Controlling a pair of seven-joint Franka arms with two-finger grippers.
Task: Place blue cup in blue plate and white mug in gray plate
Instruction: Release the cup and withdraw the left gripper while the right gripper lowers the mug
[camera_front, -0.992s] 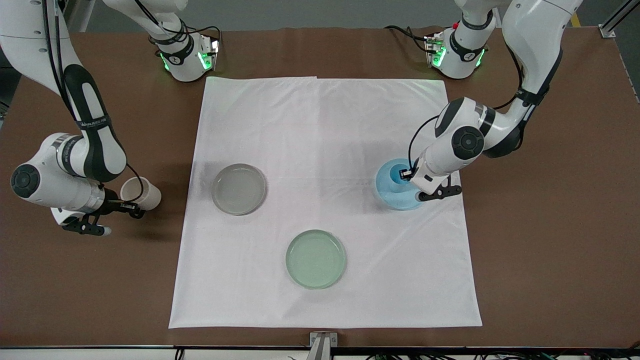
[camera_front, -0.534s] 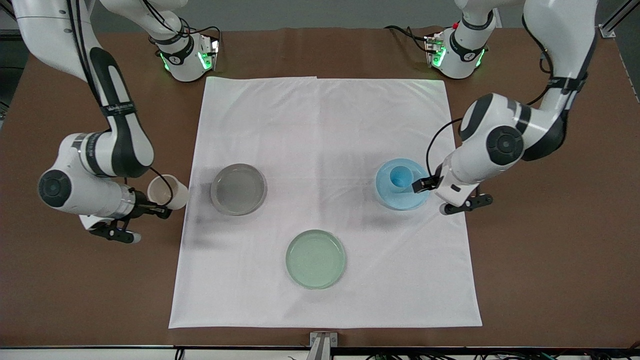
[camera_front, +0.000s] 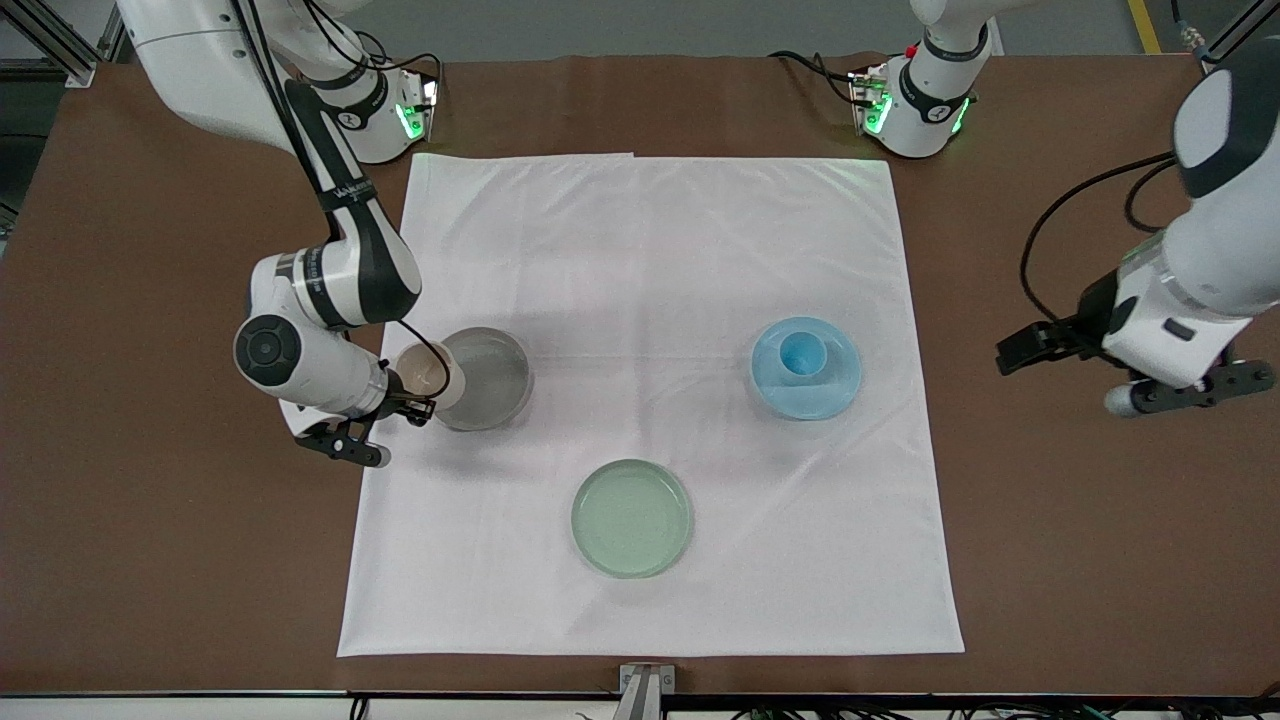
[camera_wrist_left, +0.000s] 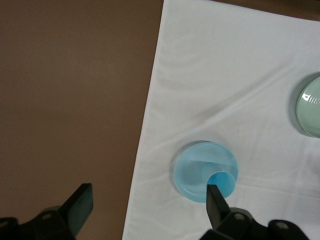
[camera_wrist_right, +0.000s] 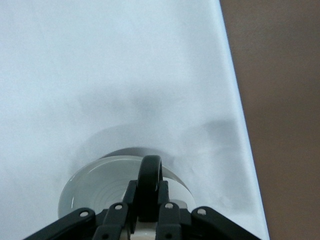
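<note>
The right gripper (camera_front: 405, 405) carries the cream-white mug with the dark loop handle (camera_front: 425, 375) over the round gray translucent plate (camera_front: 490, 378) — fingers pinching the handle; the left gripper (camera_wrist_left: 150, 200), fingers spread, hangs over bare brown tabletop (camera_front: 1100, 520).

Brown table (camera_front: 150, 560) (white cloth (camera_front: 650, 250) on it)

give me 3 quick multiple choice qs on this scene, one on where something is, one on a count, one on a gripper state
1. Where is the blue cup?
A. on the blue plate
B. on the green plate
C. on the bare table

2. How many plates lie on the white cloth?
A. two
B. three
C. four

3. What is the right gripper doing?
A. open, empty
B. shut on the white mug
C. shut on a plate

Answers:
1. A: the cup stands inside the blue plate.
2. B: gray plate, green plate and blue.
3. B: its fingers clamp the mug's dark handle over the gray plate's edge.
</note>
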